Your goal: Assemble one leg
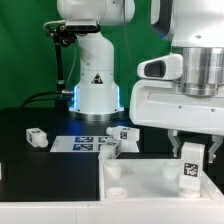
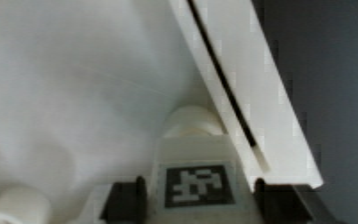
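Gripper (image 1: 190, 158) grips leg (image 1: 190, 172); wrist view apparently shows tabletop (image 2: 69, 100) beneath.

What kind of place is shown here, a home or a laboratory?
Most likely a robotics laboratory, not a home. A white robot arm stands on a black table, a marker board lies on it, and tagged white furniture parts, such as the leg, are spread around.

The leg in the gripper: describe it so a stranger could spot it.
Find the large flat white tabletop in front. At its edge on the exterior view's right, the gripper holds a short white tagged plastic leg. The other legs lie loose on the black table.
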Robot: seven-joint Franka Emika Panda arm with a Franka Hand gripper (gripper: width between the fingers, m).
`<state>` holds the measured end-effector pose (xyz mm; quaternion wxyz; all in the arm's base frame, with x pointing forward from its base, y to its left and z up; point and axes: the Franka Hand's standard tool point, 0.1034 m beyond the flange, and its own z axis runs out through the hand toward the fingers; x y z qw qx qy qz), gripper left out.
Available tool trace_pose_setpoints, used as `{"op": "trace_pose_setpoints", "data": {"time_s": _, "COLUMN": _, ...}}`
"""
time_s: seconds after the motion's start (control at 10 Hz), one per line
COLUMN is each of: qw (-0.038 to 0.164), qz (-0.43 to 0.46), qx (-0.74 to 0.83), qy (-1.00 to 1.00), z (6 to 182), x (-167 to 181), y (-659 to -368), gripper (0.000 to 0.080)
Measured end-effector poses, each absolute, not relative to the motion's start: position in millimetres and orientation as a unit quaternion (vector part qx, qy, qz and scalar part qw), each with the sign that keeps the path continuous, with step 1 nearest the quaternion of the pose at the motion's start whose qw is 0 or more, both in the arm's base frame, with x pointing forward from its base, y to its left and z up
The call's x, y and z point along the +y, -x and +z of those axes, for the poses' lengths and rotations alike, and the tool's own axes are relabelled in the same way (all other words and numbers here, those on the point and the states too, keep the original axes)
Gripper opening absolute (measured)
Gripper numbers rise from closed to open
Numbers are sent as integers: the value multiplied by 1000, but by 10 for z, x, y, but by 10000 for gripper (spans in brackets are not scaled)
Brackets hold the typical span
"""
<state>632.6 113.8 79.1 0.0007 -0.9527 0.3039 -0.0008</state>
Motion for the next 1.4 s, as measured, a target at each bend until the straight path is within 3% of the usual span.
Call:
{"op": "trace_pose_setpoints", "data": {"time_s": 0.4, "qw": 13, "qz": 0, "qx": 537, "qy": 844, "z": 783, "x": 1183, "y": -6345, "gripper": 285}}
{"op": "trace_pose_setpoints", "data": {"time_s": 0.7, "qw": 43, "qz": 15, "qx": 697, "qy": 715, "z": 818, "x": 1248, "y": -6403, "gripper": 285}}
{"op": "trace_pose_setpoints", "data": {"time_s": 0.8, "qw": 43, "qz": 16, "qx": 702, "qy": 710, "z": 812, "x": 1259, "y": -6395, "gripper": 365}}
{"op": "trace_pose_setpoints", "data": {"time_s": 0.9, "qw": 43, "qz": 15, "qx": 696, "qy": 716, "z": 812, "x": 1258, "y": -6395, "gripper": 365}}
{"op": "trace_pose_setpoints", "data": {"time_s": 1.1, "qw": 31, "qz": 13, "qx": 614, "qy": 789, "z": 802, "x": 1237, "y": -6364, "gripper": 607}}
{"op": "trace_pose_setpoints", "data": {"time_s": 1.4, "qw": 21, "qz": 11, "qx": 374, "qy": 927, "z": 791, "x": 1143, "y": -6335, "gripper": 648}}
